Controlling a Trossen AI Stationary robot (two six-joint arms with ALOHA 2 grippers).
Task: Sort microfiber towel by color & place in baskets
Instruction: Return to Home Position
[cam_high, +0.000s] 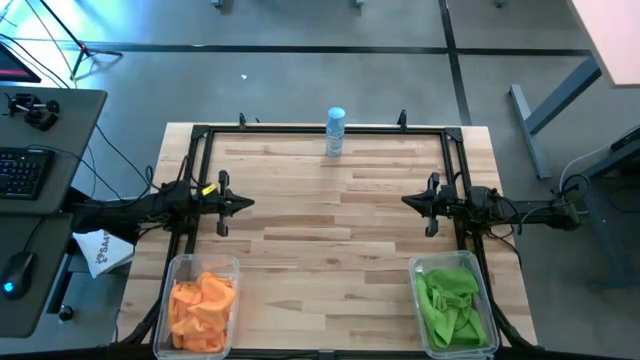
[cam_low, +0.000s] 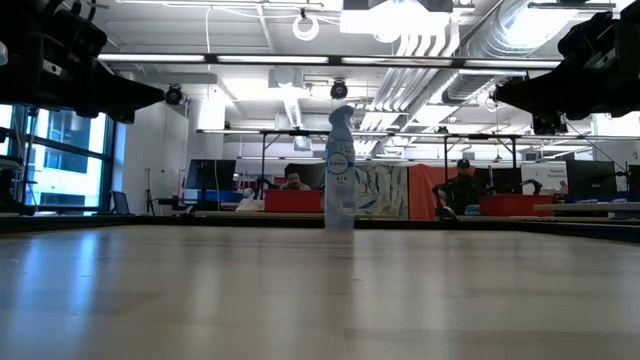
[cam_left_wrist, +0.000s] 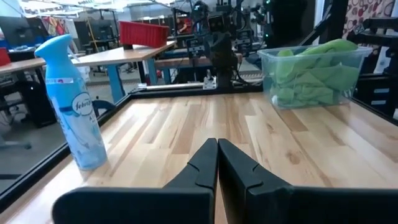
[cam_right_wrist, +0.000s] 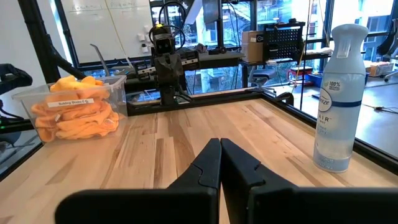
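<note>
Facing each other, left gripper (cam_high: 245, 203) and right gripper (cam_high: 408, 202) are both shut. Orange towels (cam_high: 202, 302) fill the left basket (cam_high: 205, 259) beside the former; green towels (cam_high: 448, 300), the right basket (cam_high: 414, 285) beside the latter.

We see a grey floor (cam_high: 300, 80) crossed by dark lines, a desk (cam_high: 75, 150) with keyboard (cam_high: 22, 172) and mouse (cam_high: 17, 268) at the left, exposed ceiling ducts (cam_low: 510, 35), and tall windows (cam_low: 70, 150).
</note>
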